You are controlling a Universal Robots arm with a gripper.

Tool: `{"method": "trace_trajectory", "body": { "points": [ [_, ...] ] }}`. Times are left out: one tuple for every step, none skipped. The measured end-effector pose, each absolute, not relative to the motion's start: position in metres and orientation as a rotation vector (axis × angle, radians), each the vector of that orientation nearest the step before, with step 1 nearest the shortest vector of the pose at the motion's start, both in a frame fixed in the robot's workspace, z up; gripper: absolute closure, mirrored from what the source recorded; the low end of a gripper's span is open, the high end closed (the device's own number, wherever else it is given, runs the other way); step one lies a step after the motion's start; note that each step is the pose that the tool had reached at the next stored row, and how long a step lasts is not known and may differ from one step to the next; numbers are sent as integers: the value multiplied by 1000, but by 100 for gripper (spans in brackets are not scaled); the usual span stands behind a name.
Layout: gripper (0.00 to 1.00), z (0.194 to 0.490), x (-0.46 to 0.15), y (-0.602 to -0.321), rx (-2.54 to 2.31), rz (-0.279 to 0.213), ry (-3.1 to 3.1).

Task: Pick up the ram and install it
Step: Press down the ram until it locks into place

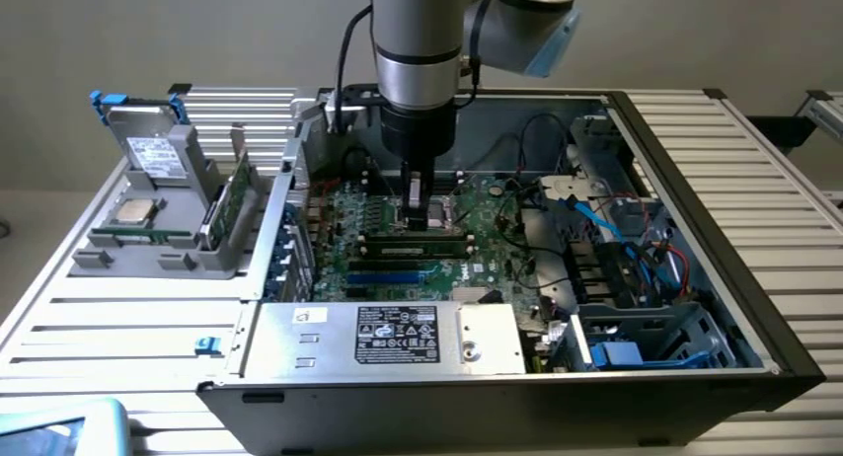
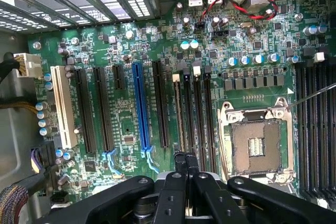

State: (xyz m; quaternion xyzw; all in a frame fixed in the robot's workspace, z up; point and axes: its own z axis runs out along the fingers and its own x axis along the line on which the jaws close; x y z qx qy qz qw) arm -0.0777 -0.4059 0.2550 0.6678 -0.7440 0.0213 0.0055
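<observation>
jaws closed, black fingers pressed together with nothing between them; gripper (image 2: 185, 163) hangs low over the green motherboard (image 2: 126, 45) inside the open grey computer case (image 1: 737, 180). in the exterior view the fingertips (image 1: 424, 215) sit just beyond the ram (image 1: 419, 245), a long narrow green circuit-board stick with dark chips, lying seated across a slot near the board's middle. square metal cpu socket (image 2: 257, 142) lies just beside the gripper.
</observation>
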Motion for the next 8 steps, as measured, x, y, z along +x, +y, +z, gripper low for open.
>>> {"method": "trace_trajectory", "body": {
  "points": [
    [89, 255, -78, -406, 2091, 67, -2329],
    [89, 255, -78, -406, 2091, 67, -2329],
    [89, 255, -78, -406, 2091, 67, -2329],
    [89, 255, -78, -406, 2090, 67, -2329],
    [89, 255, -78, -406, 2088, 67, -2331],
    [89, 255, -78, -406, 2075, 67, -2343],
    [89, 255, -78, -406, 2055, 67, -2359],
    [89, 255, -78, -406, 2036, 66, -2376]
  ]
}}
